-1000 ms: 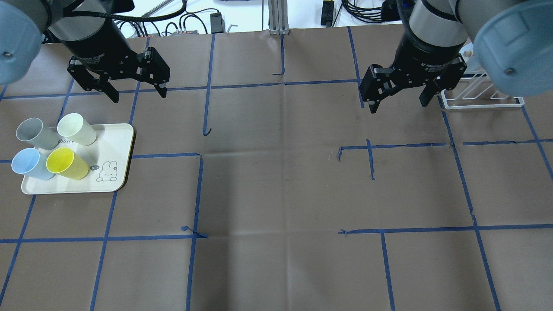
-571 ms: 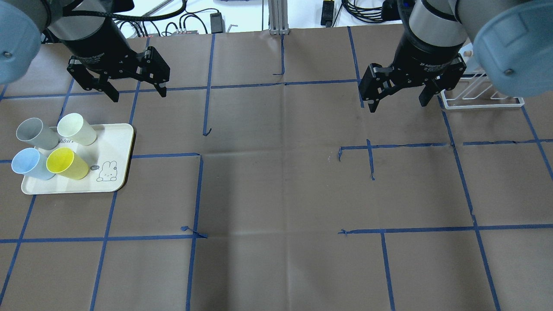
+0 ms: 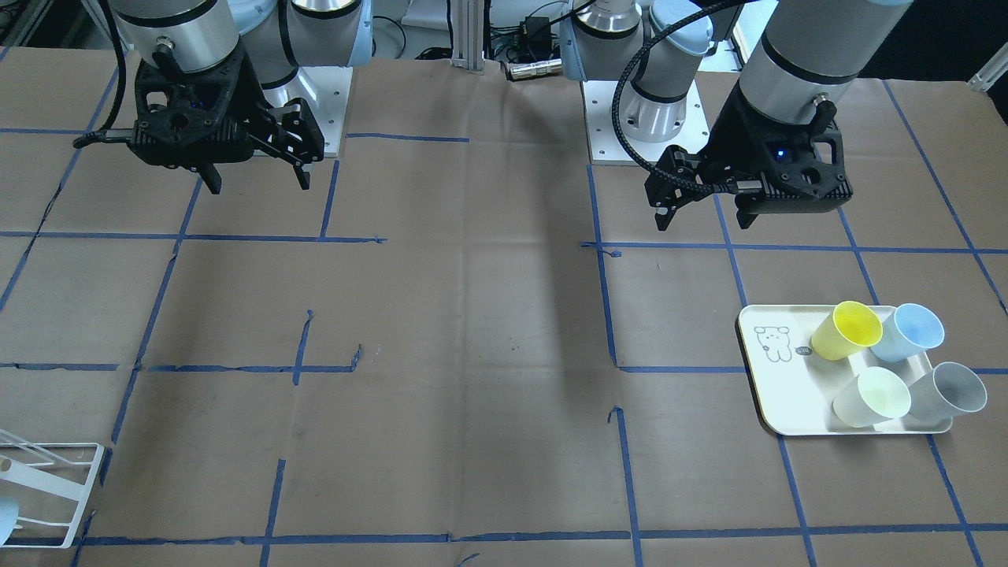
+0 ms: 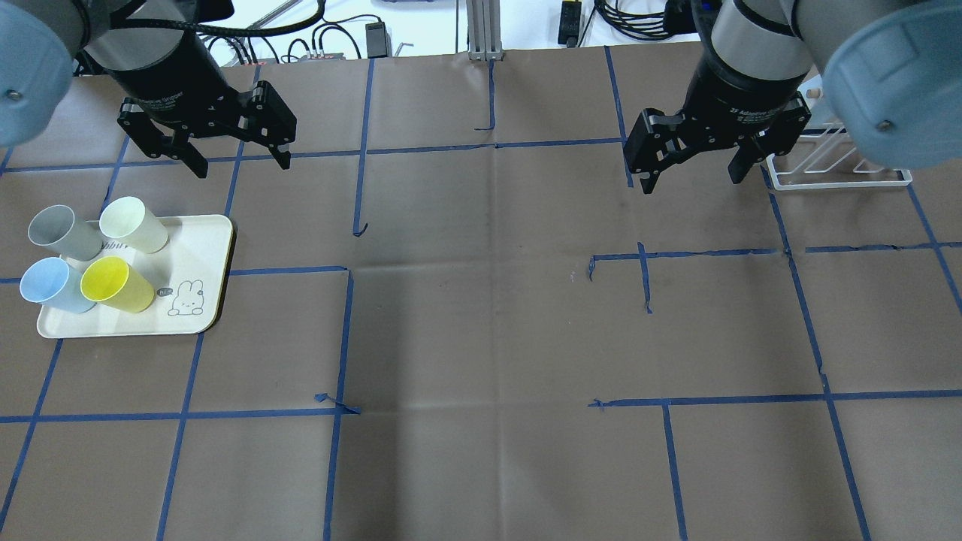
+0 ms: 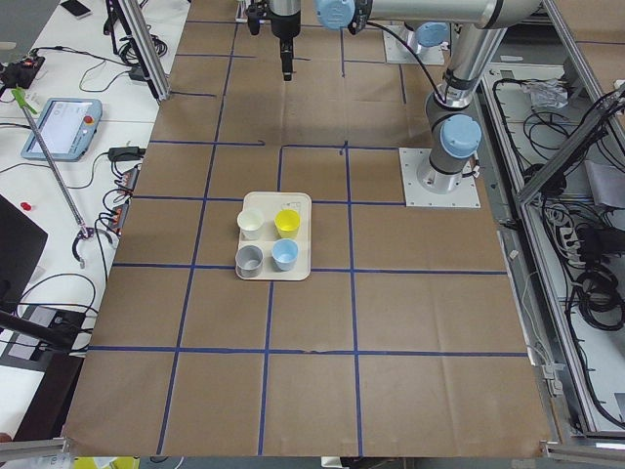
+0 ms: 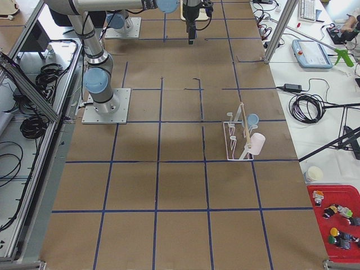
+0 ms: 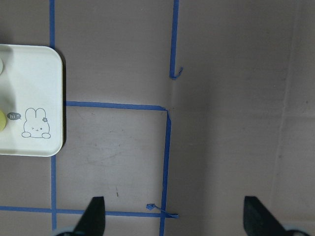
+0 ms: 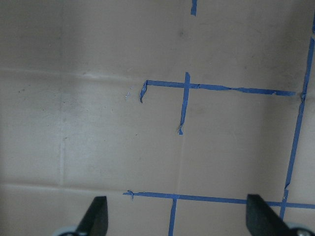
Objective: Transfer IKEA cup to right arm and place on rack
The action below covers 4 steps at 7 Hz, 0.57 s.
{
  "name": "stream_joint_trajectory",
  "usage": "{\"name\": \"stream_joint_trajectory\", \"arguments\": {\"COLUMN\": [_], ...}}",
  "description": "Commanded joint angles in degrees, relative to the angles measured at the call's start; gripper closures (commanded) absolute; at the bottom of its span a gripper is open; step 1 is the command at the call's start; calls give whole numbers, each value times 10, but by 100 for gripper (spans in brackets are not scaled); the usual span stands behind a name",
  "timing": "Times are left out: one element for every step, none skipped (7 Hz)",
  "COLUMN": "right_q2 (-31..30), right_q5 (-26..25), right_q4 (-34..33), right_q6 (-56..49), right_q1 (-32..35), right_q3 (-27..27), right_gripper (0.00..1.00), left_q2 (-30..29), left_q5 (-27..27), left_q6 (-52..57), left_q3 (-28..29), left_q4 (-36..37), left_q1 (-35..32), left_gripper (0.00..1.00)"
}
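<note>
Several IKEA cups stand upright on a cream tray (image 4: 199,255) at the table's left: grey (image 4: 56,231), pale green (image 4: 131,224), blue (image 4: 49,284) and yellow (image 4: 113,283). My left gripper (image 4: 242,167) hangs open and empty above the table, just beyond the tray's far right corner. The left wrist view shows only brown paper and blue tape between its spread fingers. My right gripper (image 4: 691,182) is open and empty too, hovering left of the white wire rack (image 4: 842,161). On the rack (image 6: 236,140) sit a pink cup (image 6: 256,144) and a small blue cup (image 6: 253,119).
Brown paper with blue tape lines covers the table. Cables and a metal post run along the far edge (image 4: 485,30). Both arm bases stand on plates at the robot's side (image 3: 642,118). The rack reaches the picture's edge in the front-facing view.
The right gripper has not moved. The left gripper, the cups and the tray have not moved.
</note>
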Motion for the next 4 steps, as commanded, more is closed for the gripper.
{"name": "stream_joint_trajectory", "arguments": {"right_q2": [0,0,0,0], "right_q5": [0,0,0,0], "right_q4": [0,0,-3,-3], "right_q6": [0,0,0,0], "right_q1": [0,0,0,0], "right_q3": [0,-1,-1,-1], "right_gripper": [0,0,0,0], "left_q2": [0,1,1,1], "left_q5": [0,1,1,1], "left_q6": [-1,-1,-1,-1], "left_q3": [4,2,1,0], "left_q4": [0,0,-1,-1], "left_q1": [0,0,0,0], "left_gripper": [1,1,1,1]}}
